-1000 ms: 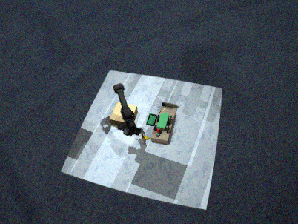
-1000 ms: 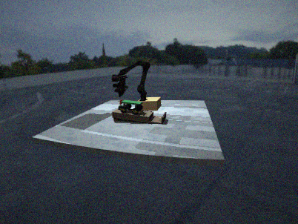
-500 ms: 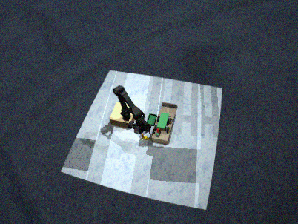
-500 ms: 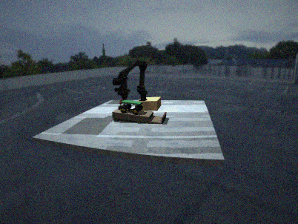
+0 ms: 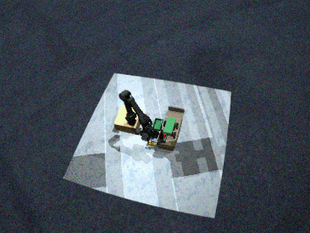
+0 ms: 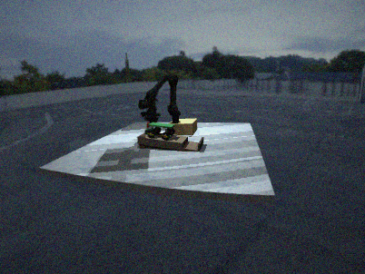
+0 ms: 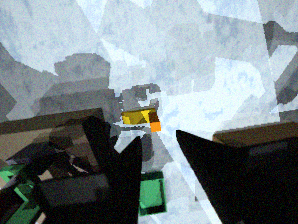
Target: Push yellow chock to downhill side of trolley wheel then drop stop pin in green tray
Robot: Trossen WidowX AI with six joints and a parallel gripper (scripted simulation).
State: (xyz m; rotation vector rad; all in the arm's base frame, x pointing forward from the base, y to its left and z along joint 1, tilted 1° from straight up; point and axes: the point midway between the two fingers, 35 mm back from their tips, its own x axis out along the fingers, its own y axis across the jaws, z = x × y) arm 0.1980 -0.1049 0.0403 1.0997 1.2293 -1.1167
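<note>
The yellow chock [image 5: 152,143] [image 7: 135,117] lies on the table beside the ramp's uphill end; its orange handle [image 7: 155,127] shows in the wrist view. My gripper [image 7: 159,136] is open and empty, above the table with the chock just ahead of its fingertips in the wrist view. The green trolley [image 5: 170,126] [image 6: 162,124] stands on the ramp [image 5: 176,115] [image 6: 159,142] [image 7: 55,120]. The red-headed stop pin [image 5: 164,136] [image 6: 148,125] is at its uphill end. The green tray [image 5: 157,124] [image 7: 151,192] is beside the ramp. The fingertips are hard to make out in the top and exterior views.
The arm stands on a yellow-topped block [image 5: 124,117] [image 6: 187,122] on the side of the tray away from the ramp. The block's brown side [image 7: 250,134] is at the right in the wrist view. A raised stop board [image 5: 176,109] crosses the ramp's downhill end.
</note>
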